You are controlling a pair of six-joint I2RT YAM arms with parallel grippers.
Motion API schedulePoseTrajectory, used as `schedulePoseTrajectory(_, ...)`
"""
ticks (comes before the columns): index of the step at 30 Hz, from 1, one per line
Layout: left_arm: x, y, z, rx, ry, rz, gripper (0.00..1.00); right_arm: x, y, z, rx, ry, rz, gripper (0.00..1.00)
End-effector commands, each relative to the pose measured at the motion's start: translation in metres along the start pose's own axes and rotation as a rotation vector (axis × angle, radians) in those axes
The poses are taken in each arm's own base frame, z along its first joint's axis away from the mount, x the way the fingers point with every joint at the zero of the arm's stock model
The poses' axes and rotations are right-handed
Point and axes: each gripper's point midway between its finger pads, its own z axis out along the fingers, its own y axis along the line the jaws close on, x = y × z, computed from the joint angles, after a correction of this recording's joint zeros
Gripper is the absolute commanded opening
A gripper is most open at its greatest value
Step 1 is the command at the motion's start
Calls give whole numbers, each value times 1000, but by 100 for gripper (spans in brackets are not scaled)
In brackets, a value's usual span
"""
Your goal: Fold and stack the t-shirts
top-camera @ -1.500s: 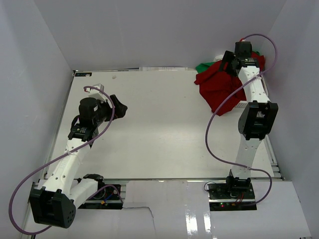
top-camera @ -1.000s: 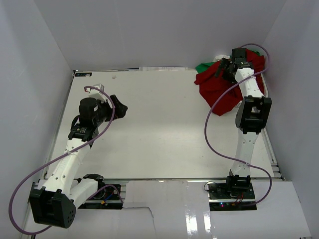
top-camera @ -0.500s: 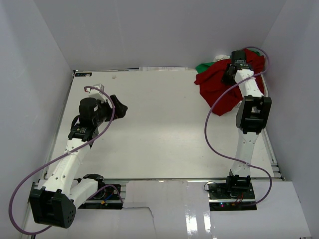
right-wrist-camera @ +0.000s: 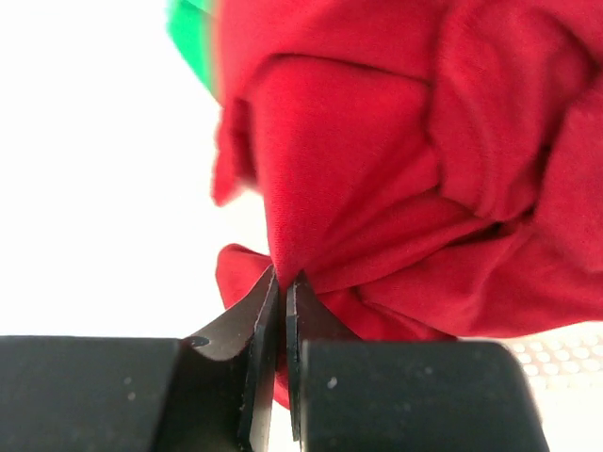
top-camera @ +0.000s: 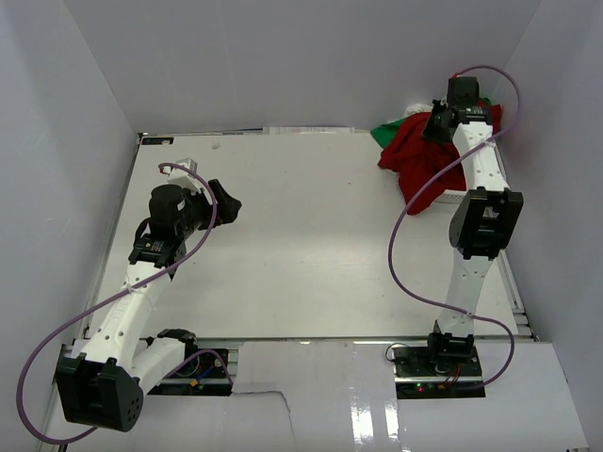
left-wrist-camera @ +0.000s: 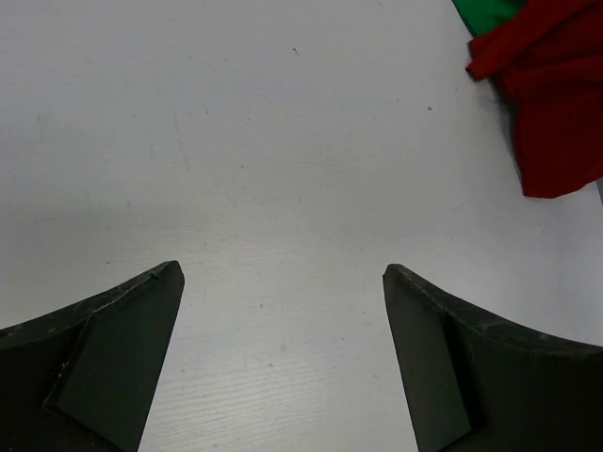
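The t-shirts (top-camera: 410,155) sit bunched together in one heap at the far right corner of the bench (top-camera: 301,254), close to the white walls (top-camera: 283,66) that close in the space.

On the left side, the left arm (top-camera: 141,282) bends over the near-left part of the bench, with a purple cable (top-camera: 57,344) looping beside it. The left tool (top-camera: 229,202) is spread wide and holds nothing. In its own camera its two dark fingers (left-wrist-camera: 122,348) frame bare white bench, and the heap shows only at the far upper right, well apart from it.

The middle of the bench carries nothing between the two arms.

On the right, the green t-shirt (top-camera: 384,129) peeks out at the far left edge of the heap, mostly covered by the red t-shirt (top-camera: 415,169), which is crumpled into thick folds. The right arm (top-camera: 480,226) reaches along the right edge, and its forearm and a second purple cable (top-camera: 403,235) cross over the red cloth, hiding part of it from above. The right tool (top-camera: 435,125) sits on top of the heap. Its wrist camera shows the right tool (right-wrist-camera: 283,282) pressed together, pinching a fold of the red t-shirt (right-wrist-camera: 405,179) at the fingertips, with a sliver of green (right-wrist-camera: 188,38) beyond. A white perforated surface (right-wrist-camera: 565,353) shows under the cloth at the lower right.
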Motion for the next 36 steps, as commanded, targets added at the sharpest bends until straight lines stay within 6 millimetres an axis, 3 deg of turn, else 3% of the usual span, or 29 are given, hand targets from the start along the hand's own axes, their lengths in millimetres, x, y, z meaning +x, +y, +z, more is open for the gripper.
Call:
schedulePoseTrajectory(1,-4,-5,-5,23,-20,1,98,-66,70,-113,-260,-204,-61,8)
schedulePoseTrajectory(3,-4,-6,-5,26,-21,2,98,-48,112,-132,-383,-176,-114,8)
schedulePoseTrajectory(5,-5,-6,-5,28,-23,0,98,-40,137,-163,-468,-175,-154,8)
schedulePoseTrajectory(6,-5,-6,-5,28,-23,-1,98,-28,161,-183,-518,-172,-201,8)
schedulePoseTrajectory(8,-5,-7,-5,34,-22,-1,98,-14,183,-204,-569,-161,-247,8)
schedulePoseTrajectory(9,-5,-7,-5,35,-24,-1,98,3,207,-218,-631,-138,-285,8)
schedulePoseTrajectory(14,-5,-8,-7,37,-26,0,98,59,267,-287,-801,-88,-397,8)
schedulePoseTrajectory(18,-7,-8,-7,35,-33,1,98,88,284,-320,-874,-50,-427,8)
schedulePoseTrajectory(21,-10,-8,-9,33,-44,4,98,121,290,-327,-894,10,-459,8)
schedulePoseTrajectory(24,-10,-8,-10,32,-48,5,98,147,288,-322,-883,76,-465,8)
schedulePoseTrajectory(26,-11,-8,-11,29,-49,4,98,171,280,-306,-839,130,-479,8)
schedulePoseTrajectory(29,-10,-8,-10,30,-47,6,98,193,270,-290,-813,179,-473,8)
schedulePoseTrajectory(34,-7,-6,-8,24,-35,4,98,221,261,-285,-777,299,-477,9)
schedulePoseTrajectory(35,-6,-6,-7,25,-29,3,98,229,258,-283,-757,311,-489,33)
schedulePoseTrajectory(36,-6,-7,-7,25,-26,2,98,240,249,-278,-726,337,-489,39)
